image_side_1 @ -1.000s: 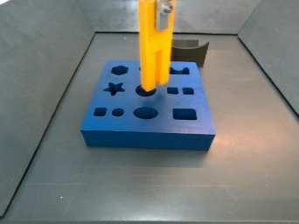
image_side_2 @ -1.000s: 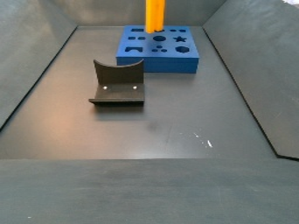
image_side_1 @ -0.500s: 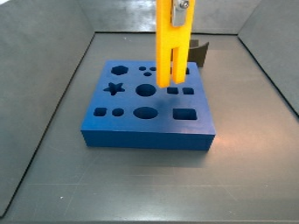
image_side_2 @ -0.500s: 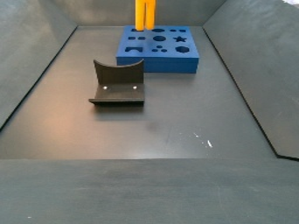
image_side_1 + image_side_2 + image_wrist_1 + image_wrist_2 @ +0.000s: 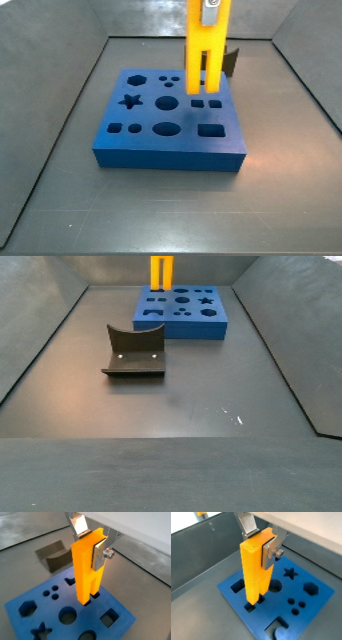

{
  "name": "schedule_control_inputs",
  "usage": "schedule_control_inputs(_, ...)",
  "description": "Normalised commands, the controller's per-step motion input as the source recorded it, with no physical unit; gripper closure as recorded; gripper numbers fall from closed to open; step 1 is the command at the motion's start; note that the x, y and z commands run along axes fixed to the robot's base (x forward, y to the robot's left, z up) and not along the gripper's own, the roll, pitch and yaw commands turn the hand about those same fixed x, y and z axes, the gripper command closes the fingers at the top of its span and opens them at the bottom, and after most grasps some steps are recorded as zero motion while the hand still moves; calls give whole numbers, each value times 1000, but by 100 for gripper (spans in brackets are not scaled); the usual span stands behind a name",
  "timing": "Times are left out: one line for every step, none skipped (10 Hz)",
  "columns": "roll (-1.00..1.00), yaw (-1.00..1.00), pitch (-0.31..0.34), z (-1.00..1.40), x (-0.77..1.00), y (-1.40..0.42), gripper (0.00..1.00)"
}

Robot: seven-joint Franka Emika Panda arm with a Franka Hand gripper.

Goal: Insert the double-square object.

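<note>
I've got the gripper point(image 5: 92, 543) clamped on the double-square object point(image 5: 87, 567), upright, its lower end in the air above the blue block point(image 5: 171, 120), around 2 o'clock.

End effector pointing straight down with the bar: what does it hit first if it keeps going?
The end effector holds the double-square object upright. Its lower end hovers above the blue block, so the block comes first.
</note>
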Motion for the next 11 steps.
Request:
schedule_control_inputs(60, -620, 0, -31, 466, 6, 100)
schedule_control_inputs(67, -577, 0, -80, 460, 0, 100)
schedule_control_inputs(106, -477, 49, 0, 423, -54, 100)
schedule_control_inputs(117, -214, 34, -43, 189, -49, 100)
schedule_control_inputs(0, 0, -7, -66, 0, 0, 100)
schedule_control_inputs(83, 0, -44, -169, -14, 0, 100)
schedule_control_inputs(114, 0, -13, -171, 0, 0, 100)
schedule_control_inputs(151, 60, 0, -43, 0, 0, 100)
schedule_control_inputs(167, 23, 0, -103, 169, -51, 100)
schedule_control_inputs(131, 0, 0, -171, 220, -54, 100)
schedule_control_inputs(181, 49, -7, -197, 9, 0, 100)
